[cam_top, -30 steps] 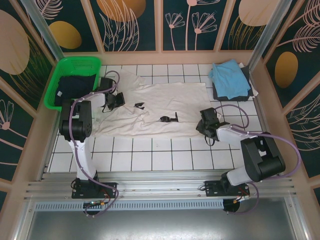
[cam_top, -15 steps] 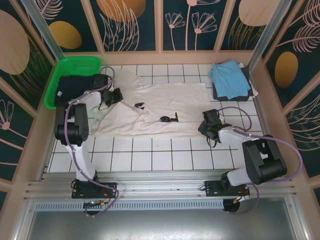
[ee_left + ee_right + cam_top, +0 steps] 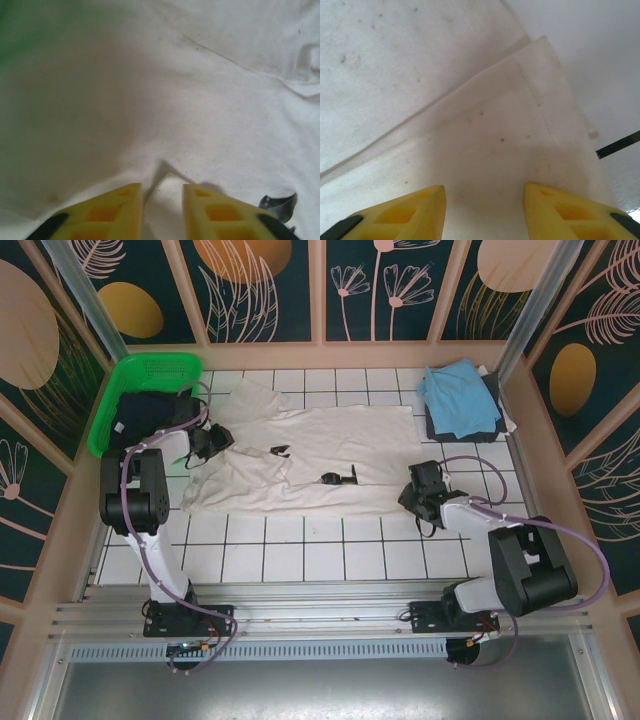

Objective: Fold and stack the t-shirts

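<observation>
Flattening step: cream t-shirt (image 3: 370, 440) spread; left pincer (image 3: 161, 192) narrowly parted, right pincer (image 3: 484, 195) wider; next, grip edges to fold.

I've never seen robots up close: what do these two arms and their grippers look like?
The left arm and right arm are white tubes with bulky black joints, each with a purple cable. The left gripper and right gripper have yellow wedge fingers with square hollows.
</observation>
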